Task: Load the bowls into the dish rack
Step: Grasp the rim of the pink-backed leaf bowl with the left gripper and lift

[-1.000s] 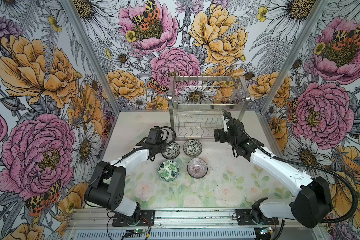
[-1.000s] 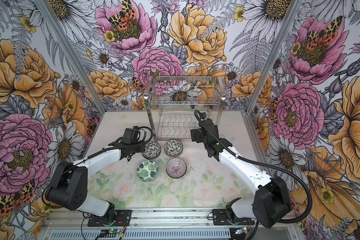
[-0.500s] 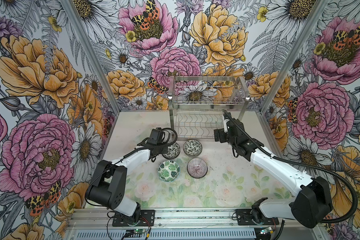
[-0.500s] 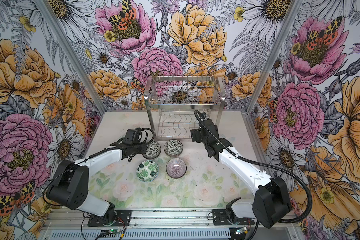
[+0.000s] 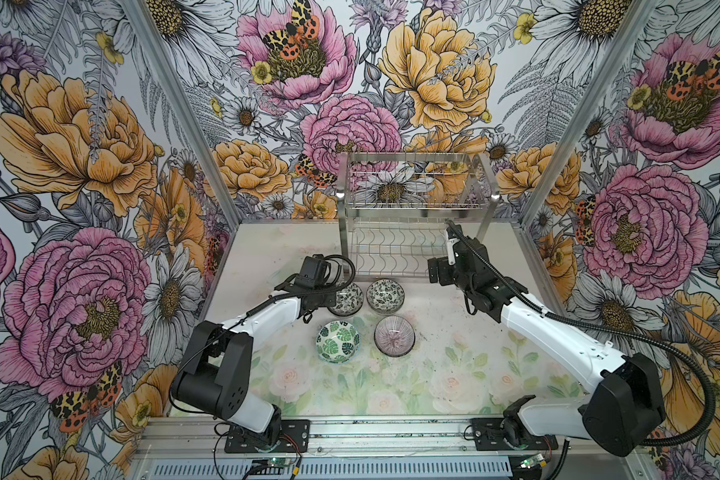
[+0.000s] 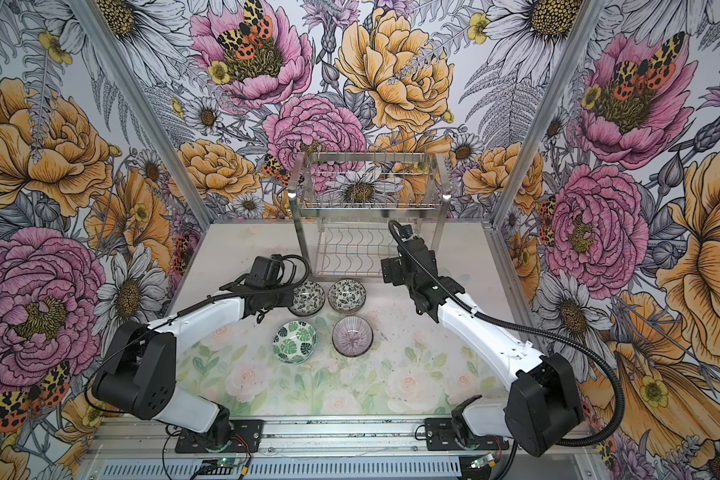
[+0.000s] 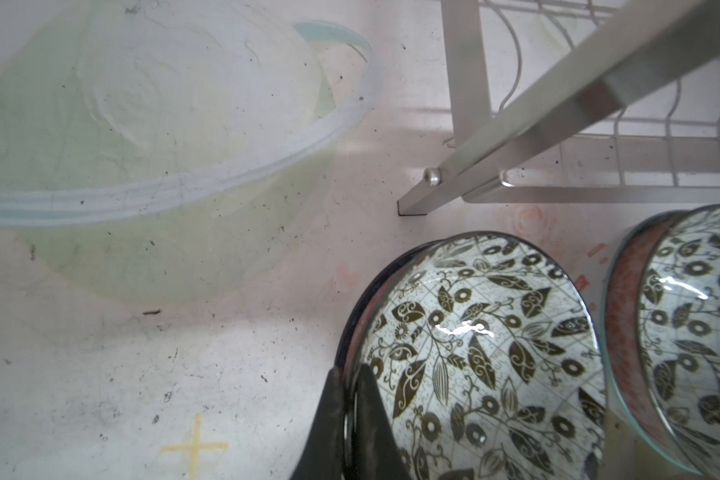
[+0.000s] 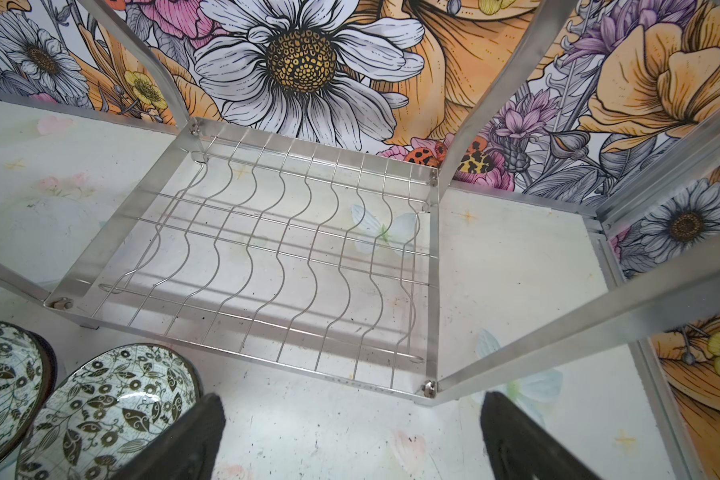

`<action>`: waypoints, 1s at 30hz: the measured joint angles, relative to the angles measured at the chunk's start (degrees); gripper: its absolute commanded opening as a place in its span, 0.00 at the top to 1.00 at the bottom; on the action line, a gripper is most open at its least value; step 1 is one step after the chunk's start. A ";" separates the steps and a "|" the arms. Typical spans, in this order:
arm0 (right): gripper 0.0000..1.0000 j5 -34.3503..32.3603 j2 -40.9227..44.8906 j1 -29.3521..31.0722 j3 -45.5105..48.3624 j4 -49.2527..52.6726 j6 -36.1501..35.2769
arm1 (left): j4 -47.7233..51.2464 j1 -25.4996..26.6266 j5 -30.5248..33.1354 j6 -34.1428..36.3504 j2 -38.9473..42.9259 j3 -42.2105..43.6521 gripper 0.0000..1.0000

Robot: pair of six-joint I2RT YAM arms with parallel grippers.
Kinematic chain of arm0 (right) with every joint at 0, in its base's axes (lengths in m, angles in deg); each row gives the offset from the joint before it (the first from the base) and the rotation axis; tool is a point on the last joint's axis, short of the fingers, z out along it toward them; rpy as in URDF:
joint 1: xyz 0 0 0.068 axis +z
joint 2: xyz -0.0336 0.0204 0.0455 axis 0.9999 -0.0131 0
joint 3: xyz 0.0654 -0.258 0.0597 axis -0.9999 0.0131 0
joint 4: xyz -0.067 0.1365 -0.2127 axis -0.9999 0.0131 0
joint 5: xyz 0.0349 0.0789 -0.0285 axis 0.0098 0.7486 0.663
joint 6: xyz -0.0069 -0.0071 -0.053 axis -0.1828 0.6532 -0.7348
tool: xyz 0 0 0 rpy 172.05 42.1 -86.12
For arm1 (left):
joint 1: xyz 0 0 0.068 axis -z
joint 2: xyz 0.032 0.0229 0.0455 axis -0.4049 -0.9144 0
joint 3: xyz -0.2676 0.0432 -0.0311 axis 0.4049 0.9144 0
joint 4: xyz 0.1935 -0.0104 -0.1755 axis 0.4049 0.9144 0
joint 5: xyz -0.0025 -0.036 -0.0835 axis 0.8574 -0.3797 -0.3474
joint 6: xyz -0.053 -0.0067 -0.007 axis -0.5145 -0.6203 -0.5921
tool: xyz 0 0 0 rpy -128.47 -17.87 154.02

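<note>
My left pincer [image 7: 349, 376] has just closed on the rim of the black-and-white floral bowl [image 7: 474, 353], one finger inside and one outside, so the lift to the dish rack [image 5: 412, 206] just behind it can start. My right pincer [image 8: 352, 399] gapes wide, empty. The bowl is still on the bench [image 5: 433, 374]. In both top views my wrist hides the grip.

The left arm [image 5: 267, 316] reaches low and forward, and the left gripper [image 7: 348, 374] is pinched closed on the rim of a black-and-white bowl [image 7: 474, 353]. The right arm [image 5: 549, 332] stretches forward, wrist raised, with the right gripper [image 8: 352, 401] spread wide and holding nothing.
</note>
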 measured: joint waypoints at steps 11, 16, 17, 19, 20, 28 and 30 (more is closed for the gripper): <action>0.02 0.61 0.00 0.00 0.00 -0.02 -0.02 | 2.40 -0.22 0.59 0.17 3.06 0.00 1.00; 0.02 1.46 0.00 0.00 0.00 -0.02 -0.02 | 1.90 -1.03 0.59 0.00 6.99 0.02 1.00; 0.02 1.62 0.00 0.00 0.00 -0.02 -0.02 | 1.77 -1.33 0.59 -0.07 7.98 0.04 1.00; 0.02 2.51 0.00 0.00 -0.11 0.24 0.00 | 1.36 -1.70 0.57 -0.09 10.05 0.20 1.00; 0.02 3.04 0.00 0.00 -0.24 0.44 0.00 | 1.01 -1.81 0.55 -0.11 11.34 0.37 1.00; 0.02 10.73 1.66 1.79 -2.69 2.08 2.14 | -5.46 0.13 -0.37 -1.92 22.29 3.45 1.00; 0.03 13.27 2.47 2.47 -3.37 2.14 3.58 | -7.98 2.01 -0.35 -2.93 23.37 4.22 1.00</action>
